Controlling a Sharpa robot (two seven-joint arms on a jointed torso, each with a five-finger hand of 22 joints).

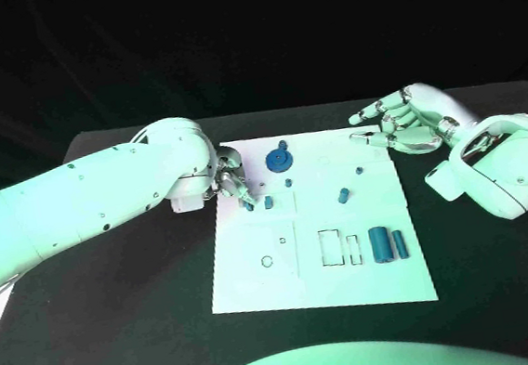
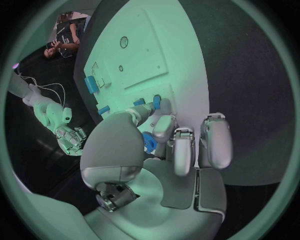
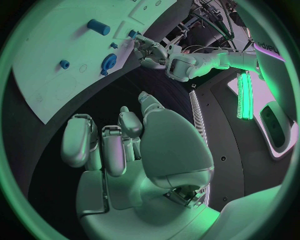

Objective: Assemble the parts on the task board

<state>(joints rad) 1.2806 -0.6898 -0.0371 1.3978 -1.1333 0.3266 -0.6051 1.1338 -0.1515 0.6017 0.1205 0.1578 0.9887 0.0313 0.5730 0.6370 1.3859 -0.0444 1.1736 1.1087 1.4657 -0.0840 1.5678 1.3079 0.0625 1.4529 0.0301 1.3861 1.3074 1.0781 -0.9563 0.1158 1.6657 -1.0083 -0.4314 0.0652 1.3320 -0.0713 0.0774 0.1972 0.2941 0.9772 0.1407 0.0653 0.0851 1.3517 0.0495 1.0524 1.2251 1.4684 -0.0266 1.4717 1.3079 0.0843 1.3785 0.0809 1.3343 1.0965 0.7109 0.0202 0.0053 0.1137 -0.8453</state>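
Blue peg (image 1: 252, 205) at left fingers (image 1: 233, 185)

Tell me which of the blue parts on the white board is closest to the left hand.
The small blue piece at the board's left edge, right at the left hand's fingertips; the others lie further right.

Part (image 1: 252, 205) under left hand's (image 1: 226, 181) fingertips mostly hidden; grip unclear.
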